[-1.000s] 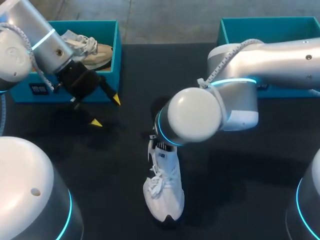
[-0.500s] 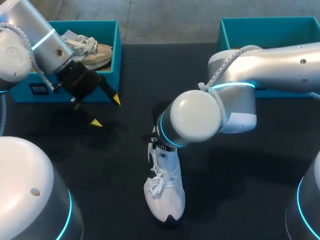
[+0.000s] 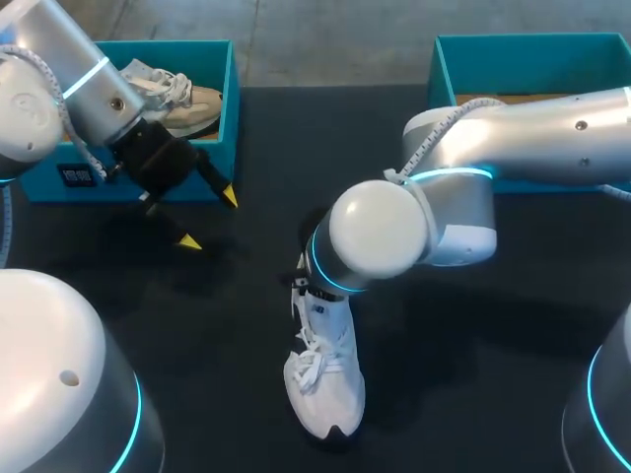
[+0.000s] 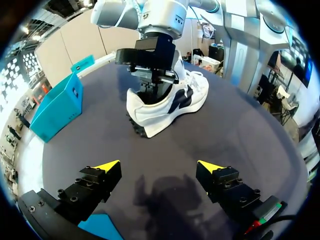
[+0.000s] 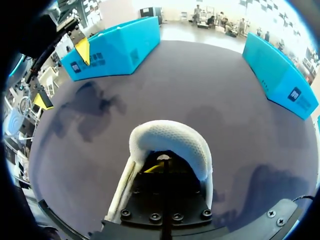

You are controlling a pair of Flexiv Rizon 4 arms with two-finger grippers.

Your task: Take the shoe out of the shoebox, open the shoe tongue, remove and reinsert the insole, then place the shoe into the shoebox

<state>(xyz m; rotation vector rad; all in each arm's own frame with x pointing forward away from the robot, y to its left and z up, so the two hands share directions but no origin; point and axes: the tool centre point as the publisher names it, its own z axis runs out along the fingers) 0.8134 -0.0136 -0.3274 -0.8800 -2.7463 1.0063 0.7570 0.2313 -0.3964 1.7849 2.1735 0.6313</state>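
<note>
— Two arms: how are they posed?
— The left gripper [image 4: 159, 166] hovers beside the teal cardboard shoebox [image 3: 233, 108], yellow-tipped fingers [image 4: 107, 166] spread with nothing between them. The right gripper [image 5: 161, 169] points down into the white shoe [image 3: 323, 379] at its heel opening; its fingers are shut.
— And the shoe?
— It has a mesh collar, white laces and a dark side mark. It sits on the black table [image 3: 246, 325], well ahead of the left fingers. The shoebox label [image 3: 74, 175] is unreadable.

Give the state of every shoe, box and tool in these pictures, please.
white shoe: upright on the table, laced
beige shoe: lying in the left box
left box: open, holds the beige shoe
right box: open, inside mostly hidden
left tool: open, empty, above the table
right tool: inside the white shoe's opening, at the heel
</note>
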